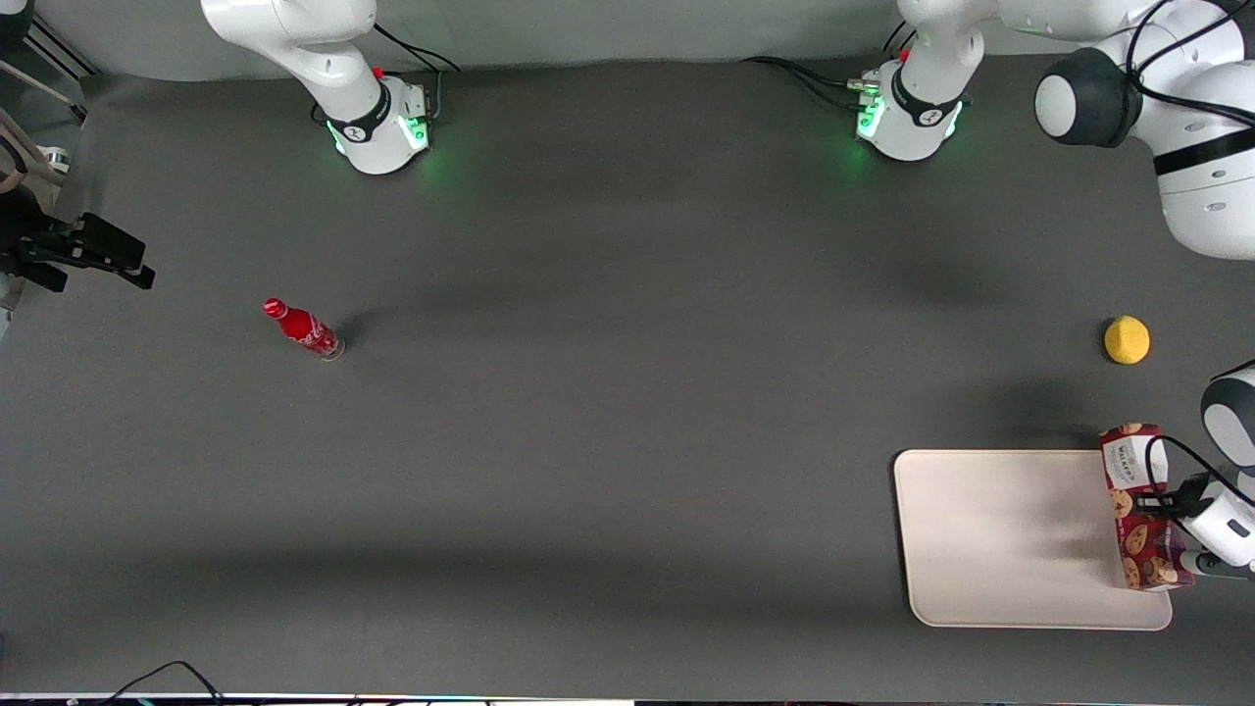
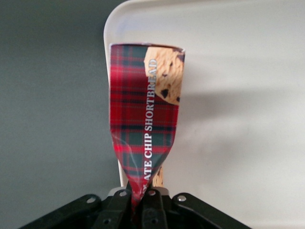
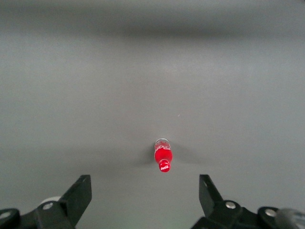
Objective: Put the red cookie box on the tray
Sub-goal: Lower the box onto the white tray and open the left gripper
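Red cookie box (image 1: 1137, 505) pinched by end effector (image 1: 1162, 507), over tray (image 1: 1000, 539) edge

We count four loose things on the tabletop (image 1: 627, 441), one of each kind: one red cookie box (image 1: 1137, 510), one tray (image 1: 1000, 539), one small red bottle (image 1: 304, 329) and one yellow ball-like object (image 1: 1127, 340). We also count one working gripper (image 1: 1162, 505), closed on the box at the tabletop's working-arm end, near the front-camera edge.
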Robot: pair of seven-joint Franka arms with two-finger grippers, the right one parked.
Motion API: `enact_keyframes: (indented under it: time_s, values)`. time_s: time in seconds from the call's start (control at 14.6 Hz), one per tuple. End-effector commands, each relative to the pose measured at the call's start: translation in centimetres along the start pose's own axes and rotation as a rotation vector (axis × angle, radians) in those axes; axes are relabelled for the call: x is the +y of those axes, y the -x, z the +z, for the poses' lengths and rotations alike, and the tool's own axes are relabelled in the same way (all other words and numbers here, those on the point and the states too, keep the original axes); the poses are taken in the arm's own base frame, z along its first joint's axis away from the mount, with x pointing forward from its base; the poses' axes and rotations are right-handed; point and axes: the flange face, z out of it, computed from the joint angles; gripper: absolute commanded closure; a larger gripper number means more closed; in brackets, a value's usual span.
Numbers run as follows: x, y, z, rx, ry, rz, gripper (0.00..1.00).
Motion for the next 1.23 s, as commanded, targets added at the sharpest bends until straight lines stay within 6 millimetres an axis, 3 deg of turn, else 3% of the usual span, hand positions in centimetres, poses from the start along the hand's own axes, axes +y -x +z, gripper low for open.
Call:
enact_keyframes:
  time_s: [0.0,0.07,0.14,0.34,0.48,0.75,0.96,1.16]
  values:
    - [-0.7,-0.9,-0.2,0.052,0.033,-0.031,1.00]
    - [-0.8,-0.9,-0.1,0.056,0.031,-0.031,0.41]
    - [-0.9,-0.9,-0.1,0.066,0.027,-0.030,0.00]
    - [-0.9,-0.7,-1.0,0.046,0.034,-0.029,0.00]
    - [-2.4,0.3,-3.7,-0.018,0.016,-0.044,0.00]
    - [-1.4,3.0,-15.3,-0.114,0.063,-0.043,0.00]
    - [1.7,5.7,-24.6,-0.147,0.062,-0.045,0.00]
    - [4.3,10.3,-31.6,-0.192,0.114,-0.043,0.00]
